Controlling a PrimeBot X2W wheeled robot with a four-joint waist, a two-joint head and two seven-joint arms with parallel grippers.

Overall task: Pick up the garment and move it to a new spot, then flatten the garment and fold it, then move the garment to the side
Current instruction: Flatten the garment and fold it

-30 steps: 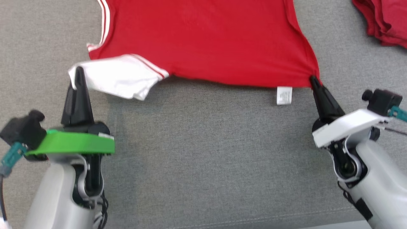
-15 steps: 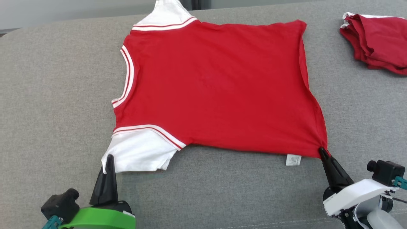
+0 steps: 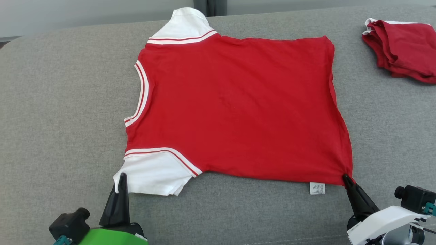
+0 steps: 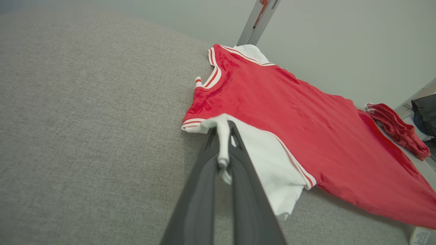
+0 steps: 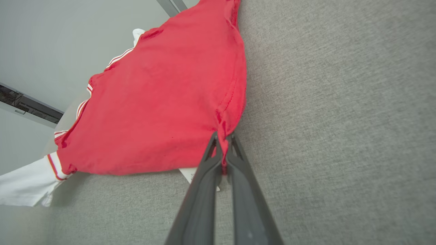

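A: What was the biggest thing there?

B: A grey sofa (image 3: 54, 102). It lay under the shirt and ran well past it on every side but the far one.

A: And the shirt itself?

B: The red shirt (image 3: 238, 109) lay spread nearly flat on the cushion, with its collar toward the robot's left and its hem toward its right. The far sleeve (image 3: 184, 23), white with red stripes, stuck out from the shirt's edge away from the robot. The near sleeve (image 3: 153, 173) stuck out from the edge closest to it.

A: Any other cloth?

B: A pile (image 3: 402, 47) of folded dark red cloth sat well apart from the shirt, out past the far corner of its hem.

A: How were the grippers?

B: The left gripper (image 3: 122, 176) was at the shirt's near sleeve, with its fingers closed on the outer corner of the cuff. The left wrist view showed a strip of white cloth pinched between them. The right gripper (image 3: 345, 177) was at the shirt's near hem corner, fingers closed on the red cloth, which was drawn to a small bunched point there.

A: And the smallest thing?

B: A white label (image 3: 317, 188) poked out from the shirt's near edge, just beside the corner the right gripper held.
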